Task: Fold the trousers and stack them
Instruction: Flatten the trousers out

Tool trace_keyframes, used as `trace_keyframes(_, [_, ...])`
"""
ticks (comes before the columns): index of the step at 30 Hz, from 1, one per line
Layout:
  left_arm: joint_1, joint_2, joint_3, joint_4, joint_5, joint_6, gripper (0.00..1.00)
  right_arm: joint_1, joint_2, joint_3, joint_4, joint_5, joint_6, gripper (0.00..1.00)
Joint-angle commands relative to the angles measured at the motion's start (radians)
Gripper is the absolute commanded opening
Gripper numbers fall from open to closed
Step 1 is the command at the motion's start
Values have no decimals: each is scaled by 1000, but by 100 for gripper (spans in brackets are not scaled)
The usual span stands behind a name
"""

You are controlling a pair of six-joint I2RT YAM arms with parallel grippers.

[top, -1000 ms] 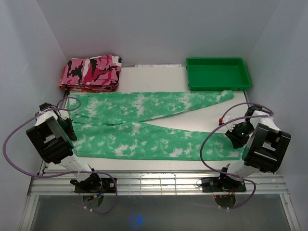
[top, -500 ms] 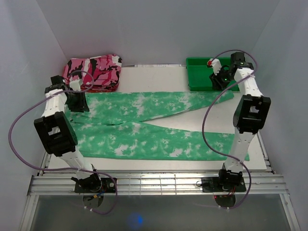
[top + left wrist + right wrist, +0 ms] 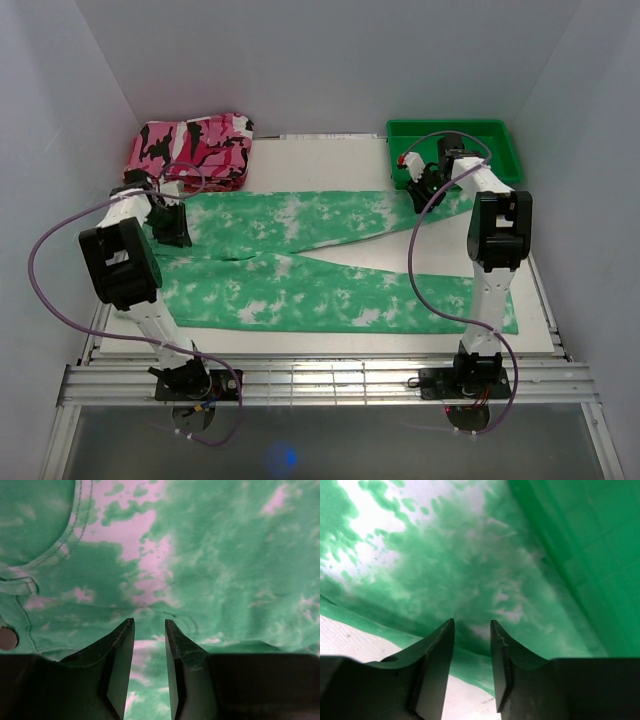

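Observation:
The green tie-dye trousers (image 3: 300, 262) lie flat across the table, waist at the left, both legs running right. My left gripper (image 3: 172, 226) is down over the waist end; its wrist view shows the jaws (image 3: 149, 622) open a little, with cloth (image 3: 210, 555), a pocket seam and a button below. My right gripper (image 3: 424, 190) is over the far leg, short of its cuff, by the tray; its wrist view shows the jaws (image 3: 472, 624) open a little right above the leg's long edge. Neither holds cloth.
A folded pink, black and white camouflage cloth (image 3: 192, 148) lies at the back left. A green plastic tray (image 3: 452, 152) stands at the back right, its wall (image 3: 590, 545) close beside my right gripper. White walls close in both sides.
Both arms have moved toward the far side: the left over the waist end, the right over the far leg, short of its cuff.

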Motion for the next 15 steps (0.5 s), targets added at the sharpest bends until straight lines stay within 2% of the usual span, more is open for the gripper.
trace_keyframes(1, [-2, 62, -15, 26, -77, 4, 39, 12, -66, -27, 7, 94, -15, 40])
trace_keyframes(6, [-2, 134, 5, 21, -104, -25, 33, -23, -170, -125, -19, 219, -134, 34])
trace_keyframes(8, [-2, 146, 16, 20, -112, -30, 31, -75, -207, -146, -72, 258, -167, 33])
trace_keyframes(12, [-2, 168, 28, 13, -121, -24, 31, -135, -253, -243, -126, 331, -245, 30])
trace_keyframes(15, [-2, 160, 46, 0, -88, 4, 31, -181, -262, -239, -180, 340, -284, 27])
